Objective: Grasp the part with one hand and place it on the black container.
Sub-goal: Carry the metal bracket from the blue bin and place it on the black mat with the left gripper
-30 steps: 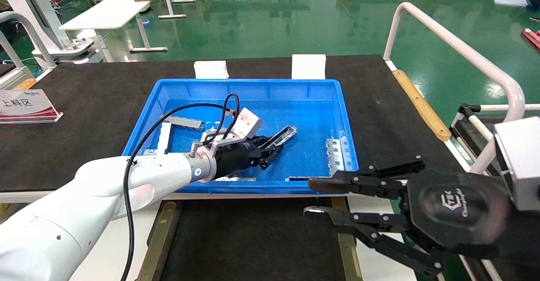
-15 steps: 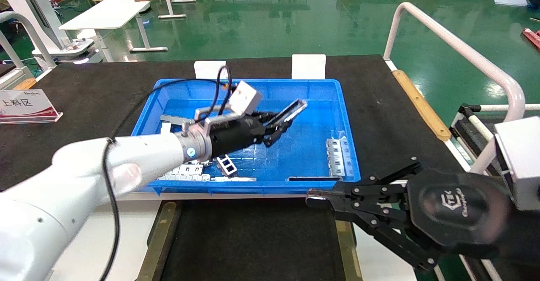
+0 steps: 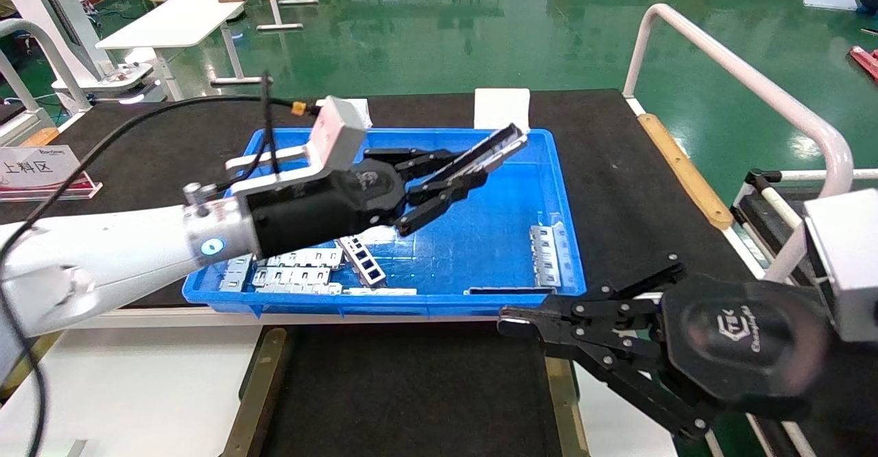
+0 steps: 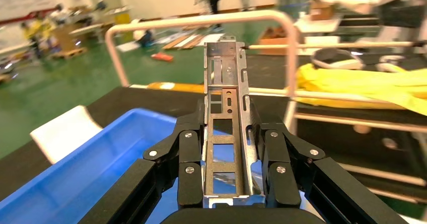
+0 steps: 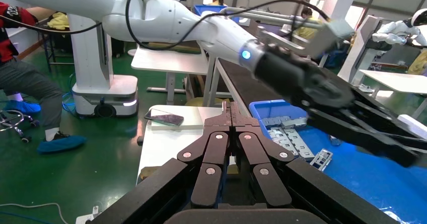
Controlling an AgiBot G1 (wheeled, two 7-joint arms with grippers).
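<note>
Hovering above bin (image 3: 562,237): part (image 3: 495,149).

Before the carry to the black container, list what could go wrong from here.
1. The left claw pinches only one end of the part; most of it sticks out past the fingers, so a quick swing may twist it loose.
2. The route to the black container crosses the blue bin wall; the overhanging end could clip it.
3. The right claw, shut, sits beside the container.
</note>
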